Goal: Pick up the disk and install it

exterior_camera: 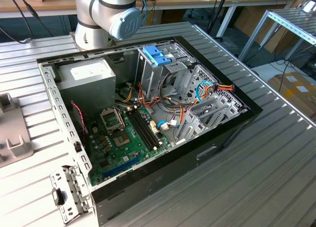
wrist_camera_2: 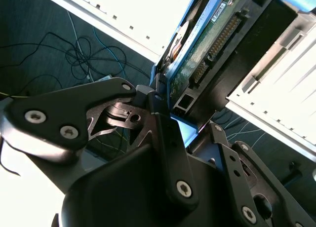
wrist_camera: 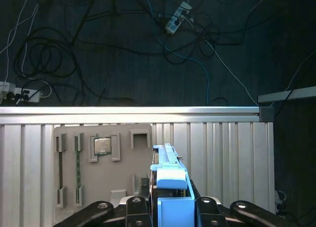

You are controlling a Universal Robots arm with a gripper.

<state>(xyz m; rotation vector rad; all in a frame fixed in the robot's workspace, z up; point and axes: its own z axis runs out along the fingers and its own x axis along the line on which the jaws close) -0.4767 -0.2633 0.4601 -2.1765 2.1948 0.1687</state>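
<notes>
The disk (wrist_camera: 168, 163) sits clamped edge-on in your claw (wrist_camera: 170, 205), which is closed on its light-blue sides. Its long axis runs straight out ahead of the claw, toward the grey tray (wrist_camera: 123, 172) on the slatted worktop (wrist_camera: 222, 153).

Ribbed matt aluminium bench (exterior_camera: 276, 158); bare grey sheet-metal computer case (exterior_camera: 54, 103); disk (wrist_camera: 170, 182) framed in smooth light-blue plastic, circuit board exposed

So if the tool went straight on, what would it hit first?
Likely the grey tray near its edge, or the table beside it. The tool, shut on the disk, points there, though depth is unclear.
</notes>
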